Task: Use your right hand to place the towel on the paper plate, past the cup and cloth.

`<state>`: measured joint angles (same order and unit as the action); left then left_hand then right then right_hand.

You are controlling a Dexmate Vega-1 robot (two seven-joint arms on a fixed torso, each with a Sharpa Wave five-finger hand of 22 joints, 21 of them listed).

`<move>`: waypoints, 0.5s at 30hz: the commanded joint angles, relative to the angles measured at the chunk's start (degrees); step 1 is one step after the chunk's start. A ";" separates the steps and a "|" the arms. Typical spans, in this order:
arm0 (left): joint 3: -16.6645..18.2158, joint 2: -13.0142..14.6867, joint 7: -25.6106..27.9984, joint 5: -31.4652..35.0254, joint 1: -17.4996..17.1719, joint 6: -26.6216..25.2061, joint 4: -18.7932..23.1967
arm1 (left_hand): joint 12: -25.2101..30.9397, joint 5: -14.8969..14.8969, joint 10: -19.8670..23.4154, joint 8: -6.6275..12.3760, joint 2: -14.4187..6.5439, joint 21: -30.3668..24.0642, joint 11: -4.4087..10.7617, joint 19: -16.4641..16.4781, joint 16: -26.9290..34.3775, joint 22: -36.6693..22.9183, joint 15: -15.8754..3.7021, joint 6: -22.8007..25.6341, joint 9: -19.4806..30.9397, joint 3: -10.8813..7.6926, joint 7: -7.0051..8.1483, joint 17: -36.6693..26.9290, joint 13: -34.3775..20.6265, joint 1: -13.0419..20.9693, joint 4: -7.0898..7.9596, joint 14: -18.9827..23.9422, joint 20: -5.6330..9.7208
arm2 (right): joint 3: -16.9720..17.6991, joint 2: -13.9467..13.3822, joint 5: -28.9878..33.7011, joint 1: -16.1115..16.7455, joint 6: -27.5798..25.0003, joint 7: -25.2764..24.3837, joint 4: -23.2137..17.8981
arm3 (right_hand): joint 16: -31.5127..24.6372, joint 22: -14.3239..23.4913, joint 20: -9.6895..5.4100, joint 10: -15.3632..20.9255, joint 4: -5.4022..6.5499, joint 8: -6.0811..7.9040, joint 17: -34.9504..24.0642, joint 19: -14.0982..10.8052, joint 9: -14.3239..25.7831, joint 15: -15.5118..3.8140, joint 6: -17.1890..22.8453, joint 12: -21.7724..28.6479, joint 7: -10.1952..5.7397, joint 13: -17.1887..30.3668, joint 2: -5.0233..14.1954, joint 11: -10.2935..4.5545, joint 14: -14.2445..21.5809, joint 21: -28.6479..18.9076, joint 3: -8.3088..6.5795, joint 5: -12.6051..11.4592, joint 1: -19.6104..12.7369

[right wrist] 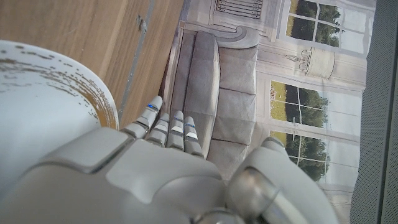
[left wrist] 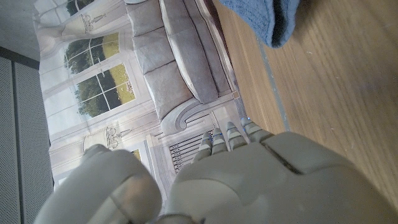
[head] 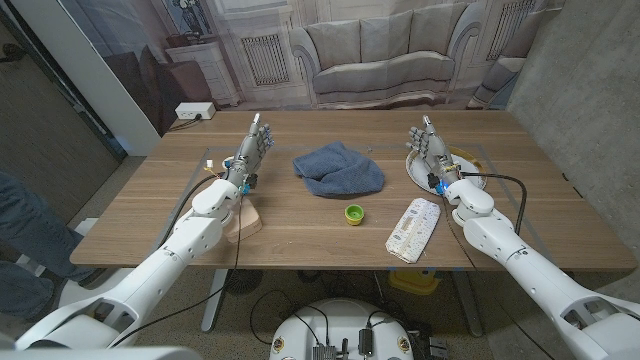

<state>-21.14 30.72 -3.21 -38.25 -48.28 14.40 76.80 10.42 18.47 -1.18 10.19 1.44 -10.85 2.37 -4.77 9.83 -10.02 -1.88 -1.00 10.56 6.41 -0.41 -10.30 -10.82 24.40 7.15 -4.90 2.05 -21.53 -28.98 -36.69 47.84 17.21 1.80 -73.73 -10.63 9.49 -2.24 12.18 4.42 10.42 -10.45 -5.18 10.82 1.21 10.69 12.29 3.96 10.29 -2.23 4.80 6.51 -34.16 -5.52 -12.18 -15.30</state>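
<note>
A white folded towel (head: 414, 228) lies near the table's front edge, right of centre. The white paper plate (head: 462, 164) sits behind it at the right, also seen as the plate (right wrist: 43, 93) in the right wrist view. My right hand (head: 430, 148) stands over the plate's left side, fingers straight and apart, holding nothing; the right hand (right wrist: 161, 174) shows the same from the wrist. A small green cup (head: 354, 213) stands left of the towel. A blue cloth (head: 338, 168) is bunched mid-table, its edge (left wrist: 261, 18) visible beyond my left hand (left wrist: 217, 180). My left hand (head: 250, 150) is upright and empty.
A pale wooden piece (head: 248, 218) lies beside my left forearm. A person's leg (head: 20, 215) shows at the left edge beyond the table. A white power strip (head: 193, 110) lies on the table's back left corner.
</note>
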 commanded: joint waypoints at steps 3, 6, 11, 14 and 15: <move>0.38 1.12 0.46 -0.17 -1.29 -0.43 3.81 | 0.72 0.40 0.68 0.59 0.01 -0.40 0.54 -0.15 0.62 -0.25 0.00 -0.11 0.20 0.25 0.04 -0.21 -0.25 0.41 0.28 0.08 2.43 | -0.16 0.26 0.85 0.46 1.87 0.01 0.03 | -0.31 0.31 -1.93 0.60 -0.02 0.36 -0.15 -0.46 0.07 -0.13 0.20 0.27 -0.18 0.17 0.05 0.09 0.50 -0.05 -0.42 -0.36 -0.34; 0.38 1.38 0.70 -0.01 -1.34 -0.75 4.26 | 0.82 0.46 0.82 0.75 -0.07 -0.44 0.61 -0.08 0.72 -0.26 -0.02 0.19 0.20 0.29 0.12 -0.21 -0.24 0.45 0.25 0.28 2.40 | -0.19 -0.04 1.53 0.79 2.44 -0.35 -0.82 | -0.33 0.31 -1.94 0.69 -0.04 0.37 -0.14 -0.50 0.06 -0.15 0.17 0.29 -0.24 0.17 0.09 -0.01 0.52 0.03 -0.42 -0.38 -0.36; 0.35 1.67 0.81 0.34 -1.15 -0.87 4.74 | 0.96 0.52 1.09 0.86 -0.20 -0.47 0.54 -0.02 0.80 -0.26 0.10 0.39 0.20 0.31 0.02 -0.20 -0.23 0.52 0.22 0.45 2.36 | -0.15 -0.39 2.32 1.32 3.27 -0.83 -2.18 | -0.35 0.31 -1.96 0.88 -0.12 0.42 -0.12 -0.62 0.06 -0.35 0.19 0.33 -0.44 0.18 0.17 -0.19 0.58 0.18 -0.45 -0.42 -0.48; 0.34 1.78 0.88 0.38 -1.15 -1.04 5.10 | 1.03 0.55 1.23 0.92 -0.27 -0.48 0.43 -0.01 0.86 -0.26 0.08 0.52 0.20 0.31 0.01 -0.20 -0.22 0.56 0.20 0.57 2.29 | -0.28 -0.66 2.78 1.46 3.29 -0.97 -3.10 | -0.39 0.32 -1.95 1.06 -0.19 0.48 -0.10 -0.70 0.06 -0.40 0.28 0.38 -0.53 0.18 0.22 -0.09 0.69 0.29 -0.48 -0.46 -0.59; 0.32 1.86 0.91 0.51 -1.13 -1.04 5.19 | 1.05 0.56 1.25 0.97 -0.30 -0.48 0.35 -0.01 0.87 -0.26 0.07 0.61 0.20 0.31 0.03 -0.20 -0.22 0.58 0.19 0.59 2.25 | -0.37 -0.78 2.97 1.45 3.28 -0.93 -3.37 | -0.40 0.32 -1.96 1.05 -0.22 0.48 -0.09 -0.74 0.05 -0.40 0.27 0.37 -0.55 0.19 0.25 -0.19 0.73 0.32 -0.49 -0.47 -0.64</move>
<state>-20.88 31.98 -2.85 -38.39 -49.28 13.72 80.47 11.05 18.47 -0.33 10.86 1.66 -10.85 2.76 -4.77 10.20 -10.01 -1.93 -0.99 10.55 6.40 -0.42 -10.30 -10.81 24.93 7.14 -4.52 2.05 -21.69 -28.96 -35.17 48.49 19.50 1.53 -74.45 -10.63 9.76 -2.23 12.68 4.40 10.41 -10.39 -5.17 10.81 0.90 10.87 12.29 3.78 10.29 -1.99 4.70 6.82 -33.94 -5.51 -12.18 -15.53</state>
